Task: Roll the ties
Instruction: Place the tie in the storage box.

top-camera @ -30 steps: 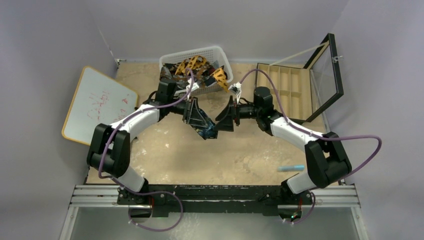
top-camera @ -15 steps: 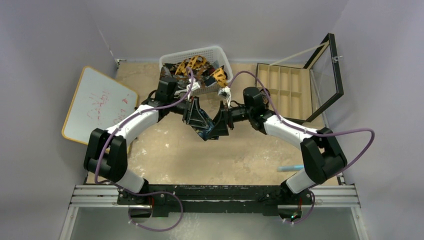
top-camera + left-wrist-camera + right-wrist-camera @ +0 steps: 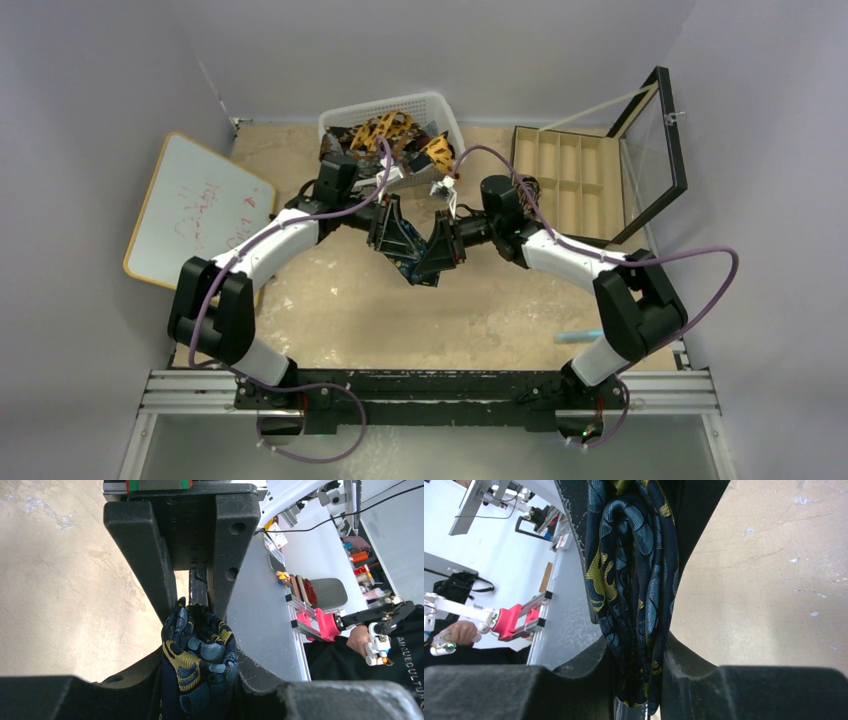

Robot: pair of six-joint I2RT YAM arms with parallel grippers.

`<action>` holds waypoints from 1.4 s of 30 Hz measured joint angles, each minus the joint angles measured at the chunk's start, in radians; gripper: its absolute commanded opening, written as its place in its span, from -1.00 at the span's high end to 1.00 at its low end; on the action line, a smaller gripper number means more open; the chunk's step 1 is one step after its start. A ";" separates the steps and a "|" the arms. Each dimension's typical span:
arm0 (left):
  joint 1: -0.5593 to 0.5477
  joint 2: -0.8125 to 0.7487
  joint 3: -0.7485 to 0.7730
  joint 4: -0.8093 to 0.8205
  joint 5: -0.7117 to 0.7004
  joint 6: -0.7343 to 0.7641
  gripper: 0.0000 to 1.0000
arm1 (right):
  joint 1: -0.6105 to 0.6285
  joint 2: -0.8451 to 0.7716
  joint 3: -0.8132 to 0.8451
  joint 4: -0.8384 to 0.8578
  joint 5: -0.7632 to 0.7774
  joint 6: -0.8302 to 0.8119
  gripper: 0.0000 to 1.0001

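Observation:
A rolled dark navy tie with blue-gold print (image 3: pixel 414 268) hangs above the table's middle, pinched from both sides. My left gripper (image 3: pixel 398 238) is shut on the roll (image 3: pixel 199 652), which bulges between its fingers (image 3: pixel 197 685). My right gripper (image 3: pixel 438 252) is shut on the same tie (image 3: pixel 636 575), its layers pressed flat between the jaws (image 3: pixel 640 680). The two grippers face each other, almost touching. More ties, orange-yellow (image 3: pixel 385 128) and dark ones, lie heaped in the white basket (image 3: pixel 443 102) behind.
A whiteboard (image 3: pixel 195 205) lies at the left. A wooden compartment box (image 3: pixel 565 175) with its glass lid (image 3: pixel 655 150) standing open sits at the back right. A small light-blue object (image 3: pixel 582 335) lies near the right arm's base.
My right gripper has moved left to the tie held by the left gripper and shut on it. The left gripper has stayed in place, still gripping.

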 measured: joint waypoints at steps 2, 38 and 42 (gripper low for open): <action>-0.002 -0.001 0.001 0.000 -0.008 0.004 0.86 | 0.000 0.002 0.001 -0.007 -0.002 -0.009 0.72; 0.182 -0.299 -0.096 0.197 -0.369 -0.193 -0.78 | -0.157 -0.031 0.111 -0.498 0.668 -0.140 1.00; 0.182 -0.307 -0.120 0.199 -0.370 -0.194 -0.79 | -0.206 -0.062 0.204 -0.591 0.878 -0.150 1.00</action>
